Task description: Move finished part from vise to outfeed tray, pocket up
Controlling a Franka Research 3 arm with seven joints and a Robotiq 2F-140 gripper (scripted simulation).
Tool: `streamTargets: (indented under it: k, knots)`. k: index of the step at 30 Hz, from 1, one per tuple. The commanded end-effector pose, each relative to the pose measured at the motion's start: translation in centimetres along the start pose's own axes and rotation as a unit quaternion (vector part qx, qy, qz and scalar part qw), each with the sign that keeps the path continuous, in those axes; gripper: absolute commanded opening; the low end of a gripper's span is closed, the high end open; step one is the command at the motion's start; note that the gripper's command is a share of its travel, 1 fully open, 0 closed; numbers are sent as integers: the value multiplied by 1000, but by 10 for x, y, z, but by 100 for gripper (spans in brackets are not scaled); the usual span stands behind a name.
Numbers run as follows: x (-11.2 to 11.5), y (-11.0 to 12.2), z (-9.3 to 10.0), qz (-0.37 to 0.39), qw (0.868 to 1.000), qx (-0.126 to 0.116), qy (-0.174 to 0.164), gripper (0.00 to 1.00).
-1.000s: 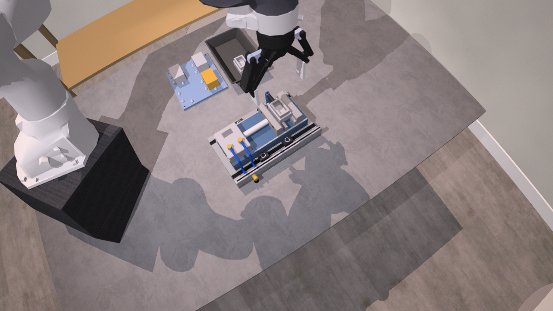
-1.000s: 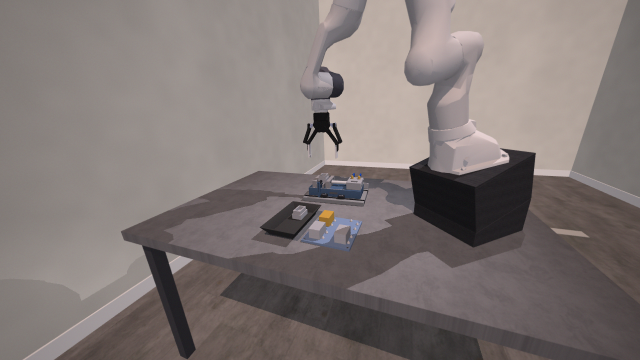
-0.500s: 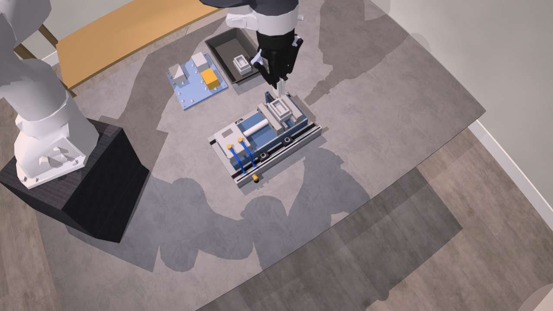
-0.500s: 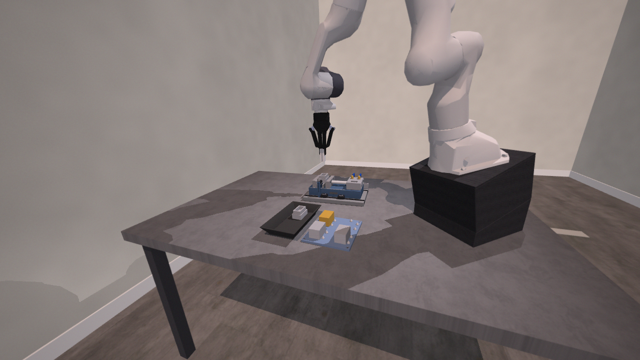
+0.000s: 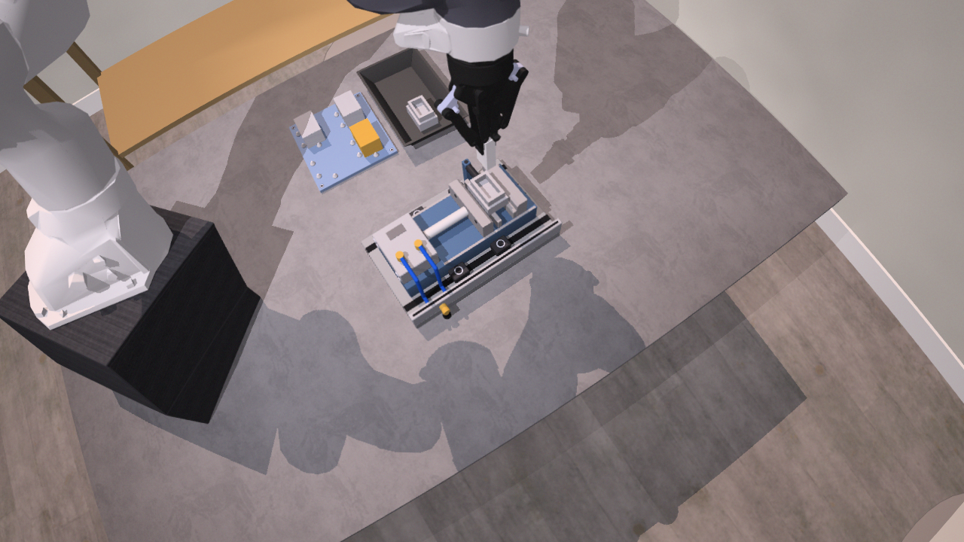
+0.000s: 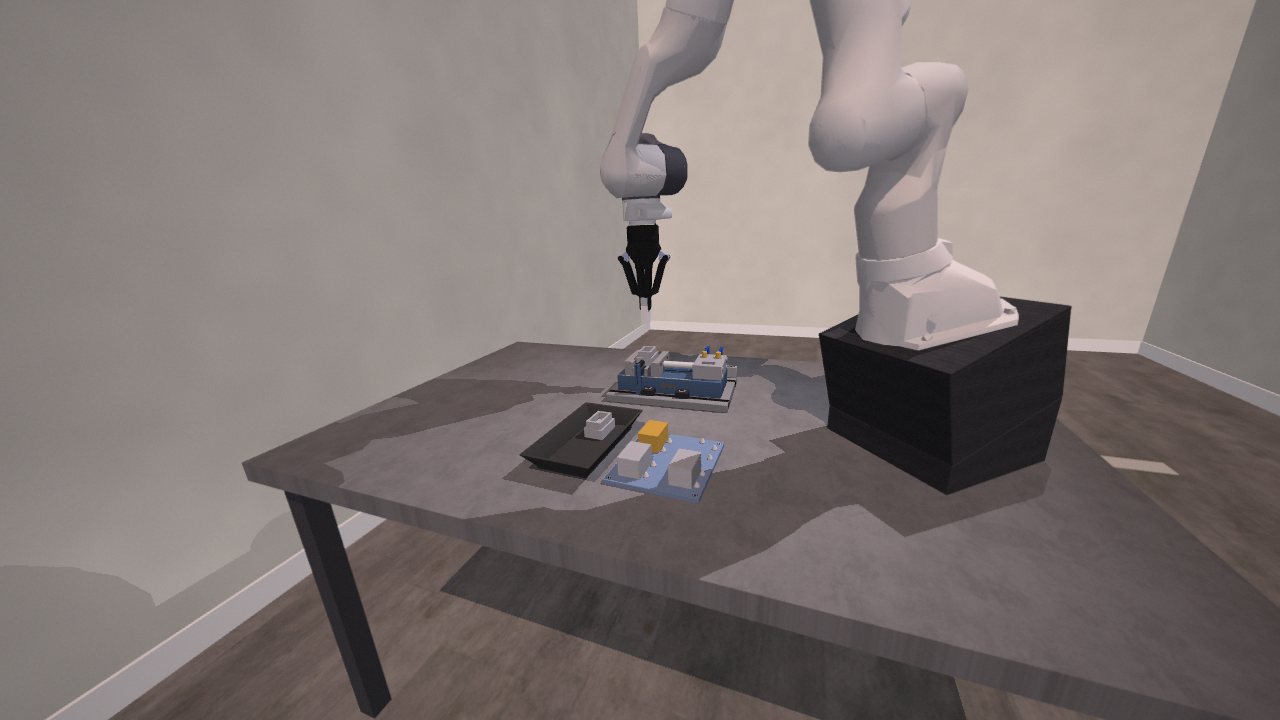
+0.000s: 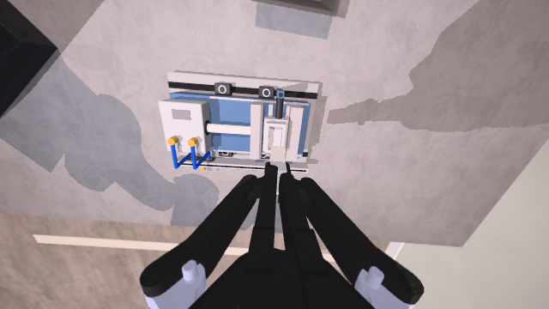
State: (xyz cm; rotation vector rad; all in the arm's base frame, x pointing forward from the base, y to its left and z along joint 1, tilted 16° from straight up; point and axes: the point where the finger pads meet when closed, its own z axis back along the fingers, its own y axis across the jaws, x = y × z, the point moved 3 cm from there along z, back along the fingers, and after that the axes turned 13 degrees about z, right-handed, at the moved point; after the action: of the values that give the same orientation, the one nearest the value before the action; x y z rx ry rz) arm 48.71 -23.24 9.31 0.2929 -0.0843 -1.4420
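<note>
Seen from above, a grey mottled table (image 5: 674,181) (image 6: 447,420) (image 7: 364,56) stood in a room with a wooden floor (image 5: 842,336) (image 6: 465,644) (image 7: 64,266) and a pale wall (image 5: 876,101) (image 6: 313,179) (image 7: 506,240) at the right. At the left, the white arm (image 5: 67,154) (image 6: 886,214) rose from a black pedestal (image 5: 188,336) (image 6: 895,411) (image 7: 21,56); an orange-brown wooden board (image 5: 236,67) ran behind the table.

Next came the blue infeed plate (image 5: 337,161) (image 6: 657,474), studded with pale pins. It bore a grey blank (image 5: 309,126) (image 6: 684,468), a pale blank (image 5: 348,106) (image 6: 634,459) and an orange blank (image 5: 366,137) (image 6: 653,436); I couldn't tell whether the grey one lay flat. Just beside it, the dark outfeed tray (image 5: 394,87) (image 6: 559,447) (image 7: 317,5) held one pale finished part (image 5: 422,111) (image 6: 598,425), pocket up.

Nearer and farther right sat the blue and grey vise (image 5: 448,235) (image 6: 675,385) (image 7: 232,112). The finished part to be moved (image 5: 488,190) (image 6: 646,352) (image 7: 274,136) was between its jaws, pocket up. The gripper (image 5: 489,158) (image 6: 644,315) (image 7: 276,155) hung in the air above the vise, fingers together, gripping nothing.
</note>
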Motion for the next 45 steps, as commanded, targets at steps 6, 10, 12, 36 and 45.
streamTargets:
  k: [6, 10, 12, 36, 45]
  knots:
    - [-1, 0, -1, 0, 1000, -2, 1, 0]
    - [-1, 0, -1, 0, 1000, -2, 1, 0]
    - [-1, 0, -1, 0, 1000, -2, 1, 40]
    - [-1, 0, -1, 0, 1000, -2, 1, 40]
    - [-1, 0, -1, 0, 1000, -2, 1, 40]
